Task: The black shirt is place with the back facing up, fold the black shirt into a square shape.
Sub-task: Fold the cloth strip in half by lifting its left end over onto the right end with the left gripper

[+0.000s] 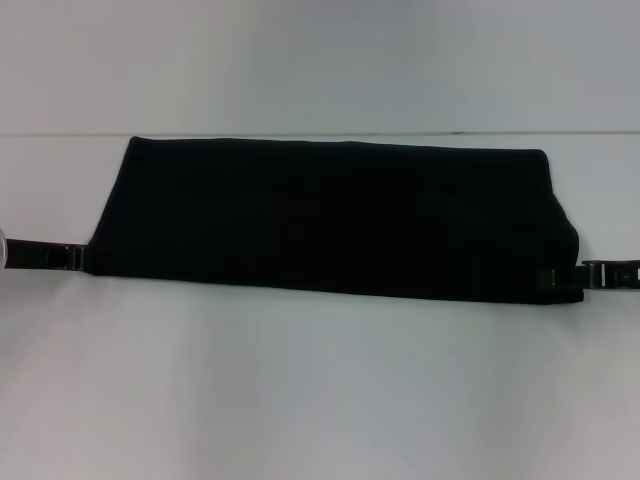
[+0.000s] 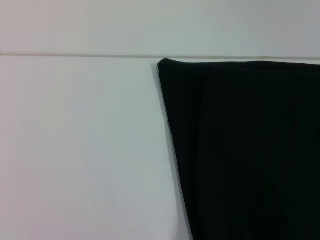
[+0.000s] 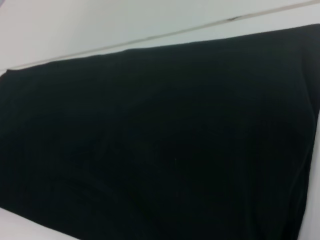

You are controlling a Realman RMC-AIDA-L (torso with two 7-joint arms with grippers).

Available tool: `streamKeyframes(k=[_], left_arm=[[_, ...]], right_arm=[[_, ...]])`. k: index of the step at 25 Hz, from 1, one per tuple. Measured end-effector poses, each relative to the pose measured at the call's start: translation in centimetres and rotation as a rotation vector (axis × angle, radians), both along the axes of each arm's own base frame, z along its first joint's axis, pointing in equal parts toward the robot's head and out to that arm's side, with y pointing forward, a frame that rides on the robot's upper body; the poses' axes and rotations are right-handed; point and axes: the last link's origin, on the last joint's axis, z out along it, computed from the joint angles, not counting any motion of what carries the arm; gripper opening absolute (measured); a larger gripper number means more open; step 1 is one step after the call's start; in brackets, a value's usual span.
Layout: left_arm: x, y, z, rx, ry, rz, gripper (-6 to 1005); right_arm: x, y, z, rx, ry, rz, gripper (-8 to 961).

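black shirt [image 1: 330,215] lies flat on the white table [image 1: 320,390], folded into a long horizontal band, roughly trapezoid, far edge straight and close to the seam line across the table. left gripper [image 1: 78,258] sits low at the band's near-left corner, fingertips touching or just at the fabric edge; can't tell whether it's pinching cloth or merely beside it, finger state not readable. right gripper [image 1: 560,280] is at the opposite near corner, its tip overlapping the dark fabric, a small grey part showing against the shirt; looks in contact with the cloth, but clenched or released I can't tell. shirt spans the whole gap between the two grippers, each at one end of the near edge. left wrist view: only the shirt's [image 2: 250,150] far corner and side edge running toward the camera, bare table alongside, no fingers visible. right wrist view: shirt [image 3: 160,145] fills most of it, smooth, no fingers visible
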Motion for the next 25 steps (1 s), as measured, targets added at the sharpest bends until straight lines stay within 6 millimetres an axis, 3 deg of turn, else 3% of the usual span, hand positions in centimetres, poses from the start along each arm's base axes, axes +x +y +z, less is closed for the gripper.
streamKeyframes(k=[5,16,25], left_arm=[[0.0,0.0,0.0,-0.001,0.0,-0.001,0],[0.7,-0.8,0.4,-0.061,-0.029,-0.006,1],[0.9,-1.9,0.8,-0.119,-0.049,0.0,0]], right_arm=[[-0.1,0.0,-0.1,-0.005,-0.011,0.013,524],[0.7,-0.3,1.0,0.017,-0.018,0.004,70],[1.7,-1.1,2.2,0.022,-0.015,-0.007,13]])
